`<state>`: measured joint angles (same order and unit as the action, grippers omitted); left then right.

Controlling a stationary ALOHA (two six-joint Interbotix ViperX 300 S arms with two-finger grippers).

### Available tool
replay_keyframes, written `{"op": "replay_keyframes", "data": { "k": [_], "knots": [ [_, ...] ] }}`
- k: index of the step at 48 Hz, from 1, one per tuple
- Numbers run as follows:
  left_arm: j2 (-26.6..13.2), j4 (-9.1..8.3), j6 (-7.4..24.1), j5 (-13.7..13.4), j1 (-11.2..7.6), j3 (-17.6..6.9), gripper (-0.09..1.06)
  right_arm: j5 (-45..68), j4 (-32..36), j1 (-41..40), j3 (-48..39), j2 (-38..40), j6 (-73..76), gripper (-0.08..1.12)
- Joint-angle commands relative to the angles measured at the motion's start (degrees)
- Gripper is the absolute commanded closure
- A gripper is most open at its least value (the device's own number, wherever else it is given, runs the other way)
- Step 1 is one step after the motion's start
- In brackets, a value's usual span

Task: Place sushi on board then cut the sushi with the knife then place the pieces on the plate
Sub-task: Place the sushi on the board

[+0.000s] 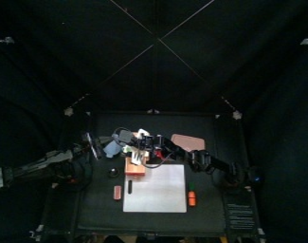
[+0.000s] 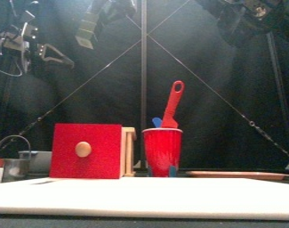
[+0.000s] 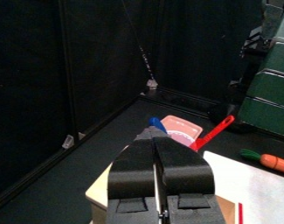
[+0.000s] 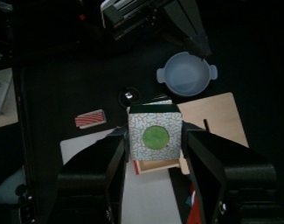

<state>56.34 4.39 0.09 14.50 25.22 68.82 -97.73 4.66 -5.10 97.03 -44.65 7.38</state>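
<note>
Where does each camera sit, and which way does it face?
Top: overhead, looking down on the table; both arms show.
Front: table's front edge, level toward the red cup; arms above.
Left wrist: on left arm, past the shut left gripper toward that cup.
Right wrist: on right arm, down at the sushi roll the right gripper holds.
Front and left wrist share the cup.

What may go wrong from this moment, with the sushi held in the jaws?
The sushi roll sits between the jaws of the right gripper; its blocks might come apart or slip before reaching the white board.
The wooden box stands beside the board, so the roll might land on it.
The left gripper has shut jaws; pulling the red knife out might tip the red cup.
</note>
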Motion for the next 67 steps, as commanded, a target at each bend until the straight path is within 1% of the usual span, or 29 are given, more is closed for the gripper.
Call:
{"op": "replay_keyframes", "data": {
  "k": [1,5,7,9,10,11,12,13,17,20,21,23,25,27,28,31,34,37,40,45,53,57,63,67],
  "knots": [
    [-0.18,-0.26,0.09,0.26,-0.09,-1.85,0.86,-1.58,-16.08,-6.15,27.6,-11.51,-0.79,0.5],
    [-0.18,-0.44,0.0,0.26,-0.09,-1.85,0.86,-2.11,-17.75,-7.29,20.39,-2.11,-0.88,0.5],
    [-0.18,-0.44,0.0,0.26,-0.09,-1.85,0.86,-2.11,-16.96,-7.65,12.22,4.92,-1.32,0.51],
    [-0.18,-0.44,0.0,0.26,-0.09,-1.93,0.86,-1.85,-14.41,-7.47,0.0,13.01,-2.11,0.52],
    [-0.18,-0.44,0.0,0.26,-0.18,-2.02,0.86,-1.67,-13.27,-7.47,-4.04,15.73,-2.37,0.52],
    [-0.18,-0.44,0.0,0.26,-0.09,-2.11,0.86,-1.41,-11.07,-7.47,-10.81,19.69,-2.72,0.52],
    [-0.18,-0.53,0.09,0.26,-0.09,-2.2,0.86,-1.23,-9.32,-7.29,-15.38,22.24,-2.9,0.52],
    [-0.18,-0.44,0.09,0.26,-0.09,-2.29,0.86,-0.88,-7.47,-7.29,-22.5,26.19,-3.08,0.53],
    [-0.35,-0.44,0.09,0.26,0.18,-2.46,0.86,0.88,-1.93,-7.21,-43.51,38.41,-3.34,0.53],
    [-0.62,-0.44,0.09,0.26,0.26,-2.72,0.86,6.33,1.67,-6.68,-59.41,46.32,-2.02,0.53],
    [-0.7,-0.44,0.09,0.26,0.26,-2.81,0.86,8.26,2.46,-6.5,-62.67,47.9,-1.67,0.53],
    [-0.7,-0.44,0.09,0.26,0.35,-3.16,0.86,13.71,3.6,-5.98,-72.51,52.03,-0.26,0.53],
    [-0.79,-0.44,0.0,0.18,0.26,-3.87,0.86,18.02,3.43,-6.06,-82.09,55.9,1.32,0.53],
    [-0.79,-0.44,0.0,-0.26,0.09,-4.57,0.86,21.53,2.2,-6.06,-89.12,59.06,2.55,0.53],
    [-0.79,-0.44,0.0,-0.35,0.09,-4.66,0.86,24.79,1.23,-6.15,-94.04,61.17,3.43,0.53],
    [-0.79,-0.35,-0.09,-0.62,0.0,-5.01,0.86,31.64,-1.32,-6.15,-103.45,64.6,4.48,0.53],
    [-1.05,-0.26,-0.18,-0.62,-0.18,-5.1,0.86,39.73,-5.89,-5.98,-113.12,67.85,4.57,0.53],
    [-1.23,-0.18,-0.18,-0.53,-0.35,-5.1,0.86,47.81,-9.67,-5.8,-120.15,69.26,4.04,0.53],
    [-1.23,0.0,-0.18,-0.62,-0.44,-5.01,0.86,56.43,-11.95,-4.92,-126.12,69.87,3.96,0.53],
    [-1.85,0.0,-0.18,-0.62,-0.79,-5.27,0.86,63.81,-12.13,-2.37,-131.66,70.05,4.39,0.53],
    [-3.08,0.35,-0.26,-0.62,-1.93,-5.63,0.86,65.83,-12.22,0.18,-133.15,69.96,4.48,0.53],
    [-3.69,0.35,-0.26,-0.53,-2.02,-5.63,0.86,69.08,-12.13,2.64,-134.65,69.08,4.57,0.53],
    [-4.31,0.26,0.0,-0.62,-2.02,-5.27,0.86,72.07,-12.48,3.87,-136.49,67.32,4.57,0.53],
    [-4.39,-0.18,0.09,-0.53,-2.02,-5.27,0.86,72.33,-11.95,5.62,-136.14,66.18,4.48,0.53]
  ]
}}
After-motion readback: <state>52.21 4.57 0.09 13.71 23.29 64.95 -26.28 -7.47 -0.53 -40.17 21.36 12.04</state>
